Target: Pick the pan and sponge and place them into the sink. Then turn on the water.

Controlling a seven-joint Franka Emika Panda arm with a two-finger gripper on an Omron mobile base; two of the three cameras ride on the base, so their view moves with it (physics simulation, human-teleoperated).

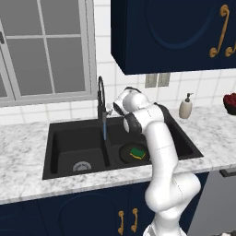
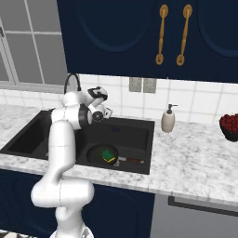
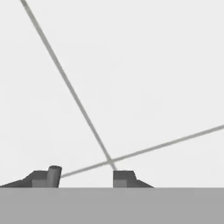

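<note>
The black pan (image 1: 127, 153) (image 2: 96, 155) lies in the right basin of the black sink (image 1: 51, 138) (image 2: 139, 124). Its reddish handle (image 2: 132, 161) points right. The green and yellow sponge (image 1: 137, 152) (image 2: 109, 155) rests inside the pan. A thin bluish stream of water (image 1: 104, 130) runs down from the tall black faucet (image 1: 100, 94) (image 2: 72, 80). My gripper (image 3: 83, 179) (image 1: 109, 111) is up at the faucet's base, facing the tiled wall. Its fingers stand apart and open. A small grey cylinder (image 3: 54, 175) shows beside the left fingertip.
A cream soap dispenser (image 1: 185, 108) (image 2: 168, 120) stands on the marble counter right of the sink. A dark bowl of red fruit (image 1: 230, 102) (image 2: 230, 125) sits further right. Navy wall cabinets (image 2: 139, 32) hang overhead, and a window (image 1: 41, 46) is at the left.
</note>
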